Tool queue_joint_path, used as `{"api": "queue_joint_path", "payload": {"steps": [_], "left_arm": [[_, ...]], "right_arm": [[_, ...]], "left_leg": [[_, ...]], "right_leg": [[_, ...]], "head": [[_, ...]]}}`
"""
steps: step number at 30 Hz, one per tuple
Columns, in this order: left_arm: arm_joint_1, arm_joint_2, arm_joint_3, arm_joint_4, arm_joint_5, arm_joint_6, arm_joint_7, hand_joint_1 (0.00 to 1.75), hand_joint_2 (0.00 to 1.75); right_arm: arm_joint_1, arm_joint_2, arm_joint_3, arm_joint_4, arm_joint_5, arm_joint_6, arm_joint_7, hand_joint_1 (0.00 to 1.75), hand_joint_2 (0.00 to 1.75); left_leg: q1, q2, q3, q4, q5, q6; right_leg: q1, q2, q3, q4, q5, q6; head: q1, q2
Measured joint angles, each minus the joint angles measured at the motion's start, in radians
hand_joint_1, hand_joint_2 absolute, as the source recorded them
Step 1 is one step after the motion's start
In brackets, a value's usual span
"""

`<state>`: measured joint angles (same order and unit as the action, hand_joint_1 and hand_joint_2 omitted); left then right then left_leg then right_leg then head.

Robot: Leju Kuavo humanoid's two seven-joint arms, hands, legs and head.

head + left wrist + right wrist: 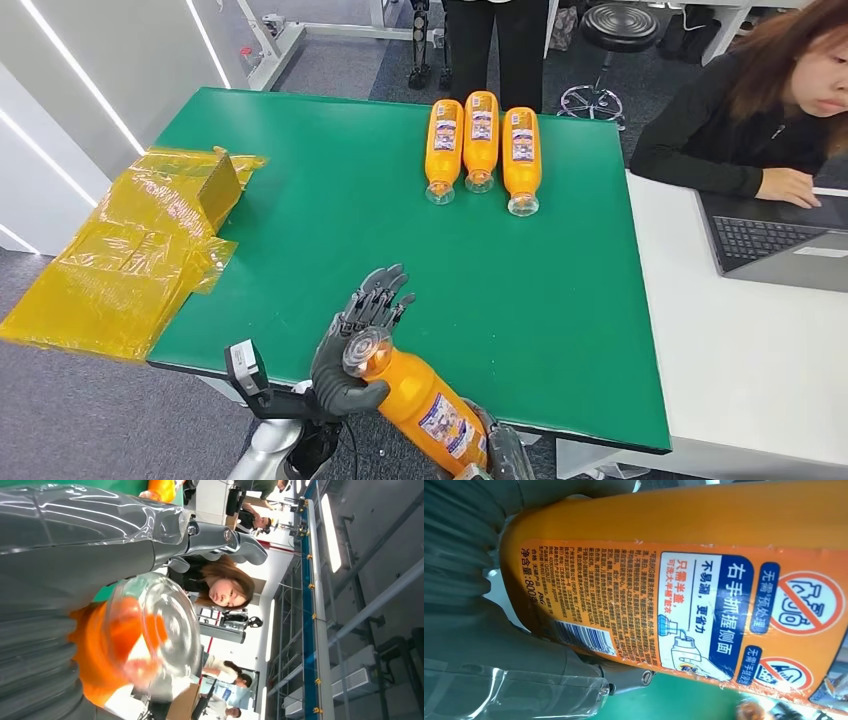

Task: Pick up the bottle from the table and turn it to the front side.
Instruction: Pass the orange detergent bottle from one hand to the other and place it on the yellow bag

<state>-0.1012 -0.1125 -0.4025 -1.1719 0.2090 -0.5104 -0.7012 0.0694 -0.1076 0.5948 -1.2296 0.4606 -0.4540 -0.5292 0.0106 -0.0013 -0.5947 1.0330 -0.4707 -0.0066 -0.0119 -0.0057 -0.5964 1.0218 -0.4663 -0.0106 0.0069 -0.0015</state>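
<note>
The right hand holds the orange bottle (pixel 420 400) above the green table's (pixel 560 330) near edge: left hand (pixel 352 350) is open beside its clear-capped neck, right hand (pixel 505 455) grips its base. Well ahead lie three bottles (pixel 481 148); yellow plastic wrap (pixel 130 250) sits left.

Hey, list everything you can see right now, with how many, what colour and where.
held bottle: one, orange with clear cap, above the near table edge, gripped at the base end only
lying bottles: three, orange, side by side at the far edge
table: one, green top
plastic wrap: one crumpled heap, yellow, over the table's left edge
white desk: one, right of the table
laptop: one, grey, on the desk
person: one, dark top, at the laptop
left robot hand: grey, at the cap end
right robot hand: grey, on the bottle's base
</note>
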Motion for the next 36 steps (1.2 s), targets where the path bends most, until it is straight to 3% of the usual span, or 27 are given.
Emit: {"api": "queue_joint_path", "payload": {"steps": [10,14,15,31,32,35,36], "left_arm": [[0.000,-0.006,-0.004,0.006,0.006,-0.001,0.000,0.00,1.75],[-0.003,-0.011,-0.010,0.011,0.002,0.002,-0.001,1.68,1.75],[-0.004,-0.011,-0.012,0.011,0.000,0.002,-0.001,1.75,1.75],[0.002,-0.013,-0.024,0.006,-0.017,0.012,-0.005,1.75,1.75],[0.002,-0.014,-0.025,0.005,-0.017,0.014,-0.005,1.75,1.75],[0.001,-0.017,-0.027,0.005,-0.018,0.021,-0.005,1.75,1.75],[0.001,-0.018,-0.029,0.005,-0.019,0.024,-0.005,1.75,1.75]], "right_arm": [[-0.027,-0.003,0.028,-0.043,0.055,-0.009,0.034,1.75,1.75],[-0.029,-0.004,0.027,-0.071,0.079,0.003,0.060,1.75,1.75],[-0.029,-0.004,0.026,-0.073,0.081,0.006,0.063,1.75,1.75],[-0.012,-0.004,0.007,-0.099,0.076,0.034,0.069,1.75,1.75],[-0.011,-0.004,0.006,-0.100,0.078,0.034,0.069,1.53,1.75],[-0.008,-0.004,0.003,-0.102,0.082,0.032,0.071,0.22,1.75],[-0.008,-0.004,0.002,-0.103,0.084,0.030,0.071,0.00,1.75]], "left_leg": [[0.000,0.000,0.000,0.000,0.000,0.000],[0.000,0.000,0.000,0.000,0.000,0.000],[0.000,0.000,0.000,0.000,0.000,0.000],[0.000,0.000,0.000,0.000,0.000,0.000],[0.000,0.000,0.000,0.000,0.000,0.000],[0.000,0.000,0.000,0.000,0.000,0.000],[0.000,0.000,0.000,0.000,0.000,0.000]], "right_leg": [[0.000,0.000,0.000,0.000,0.000,0.000],[0.000,0.000,0.000,0.000,0.000,0.000],[0.000,0.000,0.000,0.000,0.000,0.000],[0.000,0.000,0.000,0.000,0.000,0.000],[0.000,0.000,0.000,0.000,0.000,0.000],[0.000,0.000,0.000,0.000,0.000,0.000],[0.000,0.000,0.000,0.000,0.000,0.000]], "head": [[0.000,0.000],[0.000,0.000],[0.000,0.000],[0.000,0.000],[0.000,0.000],[0.000,0.000],[0.000,0.000]]}}
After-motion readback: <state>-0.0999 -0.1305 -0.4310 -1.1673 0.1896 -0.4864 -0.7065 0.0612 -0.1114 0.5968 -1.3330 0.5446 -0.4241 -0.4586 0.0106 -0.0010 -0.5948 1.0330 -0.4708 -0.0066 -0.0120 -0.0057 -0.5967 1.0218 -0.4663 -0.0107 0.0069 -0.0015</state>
